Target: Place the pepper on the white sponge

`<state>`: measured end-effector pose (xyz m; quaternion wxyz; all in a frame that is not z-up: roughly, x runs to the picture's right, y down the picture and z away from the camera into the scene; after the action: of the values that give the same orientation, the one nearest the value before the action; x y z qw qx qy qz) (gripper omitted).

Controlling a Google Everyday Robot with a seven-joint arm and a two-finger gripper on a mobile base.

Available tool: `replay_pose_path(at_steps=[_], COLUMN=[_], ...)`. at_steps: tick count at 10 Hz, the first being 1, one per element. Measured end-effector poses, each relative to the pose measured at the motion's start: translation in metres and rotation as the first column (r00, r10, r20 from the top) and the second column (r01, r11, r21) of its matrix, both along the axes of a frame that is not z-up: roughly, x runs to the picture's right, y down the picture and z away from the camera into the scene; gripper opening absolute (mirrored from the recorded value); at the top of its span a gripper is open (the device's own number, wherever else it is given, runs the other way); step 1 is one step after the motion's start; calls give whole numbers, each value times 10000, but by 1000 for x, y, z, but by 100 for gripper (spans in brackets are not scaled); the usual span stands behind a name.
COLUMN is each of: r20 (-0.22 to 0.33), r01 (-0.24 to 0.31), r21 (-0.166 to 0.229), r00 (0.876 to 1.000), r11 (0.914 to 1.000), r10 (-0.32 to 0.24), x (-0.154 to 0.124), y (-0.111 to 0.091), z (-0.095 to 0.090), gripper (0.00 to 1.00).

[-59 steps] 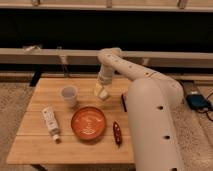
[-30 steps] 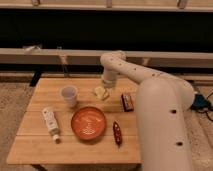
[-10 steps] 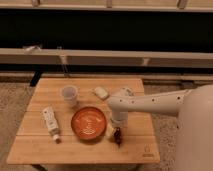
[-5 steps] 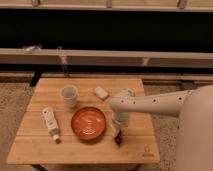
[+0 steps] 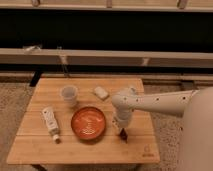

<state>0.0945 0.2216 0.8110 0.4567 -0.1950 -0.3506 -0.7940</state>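
The pepper shows only as a small dark-red tip on the wooden table, just right of the orange plate. My gripper points straight down onto it from the white arm that reaches in from the right, and it hides most of the pepper. The white sponge lies flat at the back middle of the table, well behind the gripper and apart from it.
A translucent cup stands left of the sponge. A white tube with a label lies at the left front. The table's front edge is close below the gripper. A dark wall and rail run behind the table.
The arm has swung from the sponge at the back to the front right. Over the last second the gripper has sunk onto the pepper, which has shifted slightly toward the back and right.
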Motion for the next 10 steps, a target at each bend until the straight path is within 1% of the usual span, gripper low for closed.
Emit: replay_pose_path(at_steps=[2,3,5,7,8,9,10], r20=[16,59,225,502,620,824,1035], r01=[146,269,445,613,661,713,734], r21=[197,301,473,703,811,995,1184], r00=[9999,9996,9987,9966,9955,9934,9909], r11=[9997,9992,9979,9956,9945,9925,9902], r10=[-146,-271,-456,-649,-712,-797,-858], x=[13,21,24,24,21,15,6], y=[-34,-56,-89,-130,-144,-165,-181], z=[7,15,31,55,64,75,82], gripper=[0,0,0,0,0,0,0])
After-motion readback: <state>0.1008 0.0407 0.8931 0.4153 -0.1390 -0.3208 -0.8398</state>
